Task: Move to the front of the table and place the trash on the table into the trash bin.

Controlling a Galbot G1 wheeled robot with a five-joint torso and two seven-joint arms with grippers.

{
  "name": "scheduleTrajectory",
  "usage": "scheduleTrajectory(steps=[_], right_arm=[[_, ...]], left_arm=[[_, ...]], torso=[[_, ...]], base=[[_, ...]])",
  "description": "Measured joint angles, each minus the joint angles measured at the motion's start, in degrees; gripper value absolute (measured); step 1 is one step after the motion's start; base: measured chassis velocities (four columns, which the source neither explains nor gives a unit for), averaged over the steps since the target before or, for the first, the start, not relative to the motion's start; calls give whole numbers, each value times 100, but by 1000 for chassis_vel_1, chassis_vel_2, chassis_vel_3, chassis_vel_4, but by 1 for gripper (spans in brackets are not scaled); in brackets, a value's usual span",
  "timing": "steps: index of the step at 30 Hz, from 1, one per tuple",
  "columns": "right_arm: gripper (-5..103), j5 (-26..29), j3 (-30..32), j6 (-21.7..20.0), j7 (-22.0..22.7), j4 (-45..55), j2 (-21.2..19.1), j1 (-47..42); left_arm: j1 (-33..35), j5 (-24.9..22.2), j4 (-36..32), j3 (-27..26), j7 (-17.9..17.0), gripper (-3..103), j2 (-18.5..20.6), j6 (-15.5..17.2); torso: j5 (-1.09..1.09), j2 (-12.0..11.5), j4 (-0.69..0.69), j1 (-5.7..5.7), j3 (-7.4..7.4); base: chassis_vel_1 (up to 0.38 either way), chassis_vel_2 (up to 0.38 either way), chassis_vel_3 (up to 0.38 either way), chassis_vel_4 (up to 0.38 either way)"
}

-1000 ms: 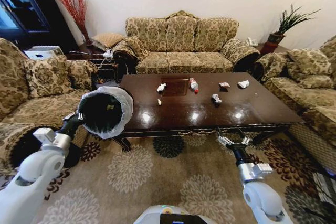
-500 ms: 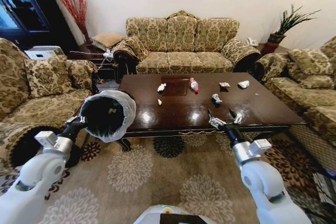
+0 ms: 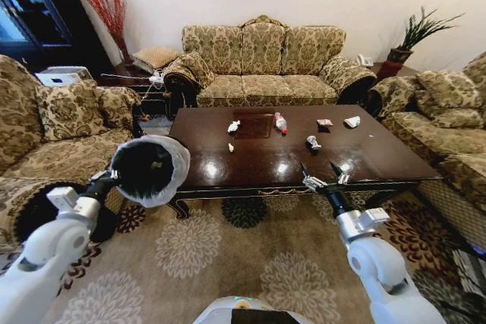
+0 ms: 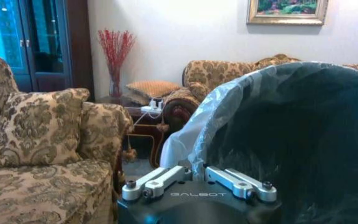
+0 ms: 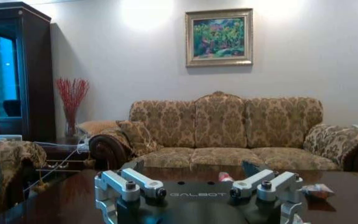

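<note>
The dark glossy table [image 3: 380,153] carries the trash: a white paper wad [image 3: 233,126], a tiny scrap [image 3: 231,147], a small clear bottle [image 3: 280,122], a crumpled piece [image 3: 313,142], a wrapper [image 3: 324,122] and another white wad [image 3: 351,121]. My left gripper [image 3: 107,180] is shut on the rim of the trash bin [image 3: 150,170], held tipped in the air off the table's near left corner, with a scrap inside. The left wrist view shows the bin's bag [image 4: 229,107] above the left gripper [image 4: 197,179]. At the table's front edge my right gripper [image 3: 323,177] is open with nothing in it. From the right wrist, the right gripper [image 5: 197,186] hangs before the bottle [image 5: 225,177].
Patterned sofas stand behind the table [image 3: 262,62], on the left [image 3: 53,127] and on the right [image 3: 448,111]. A side table with cables [image 3: 144,85] fills the back left corner. Flowered carpet [image 3: 228,256] lies between me and the table.
My right gripper has risen and moved forward to the table's front edge, then held there. The bin in my left gripper has shifted only slightly.
</note>
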Motion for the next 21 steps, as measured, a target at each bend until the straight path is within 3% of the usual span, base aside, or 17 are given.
scheduleTrajectory(steps=[13, 21], right_arm=[[100, -71, -77, 25, 2, -189, 105, 58], [100, -79, -90, 50, 20, -204, 122, 39]], left_arm=[[125, 472, -212, 129, 92, 0, -351, -197], [179, 581, -238, 127, 227, 0, -405, -319]], torso=[[-2, 0, 1, -1, -1], [-1, 0, 2, 1, 0]], base=[[-25, 25, 24, -24], [-152, 151, 154, -168]])
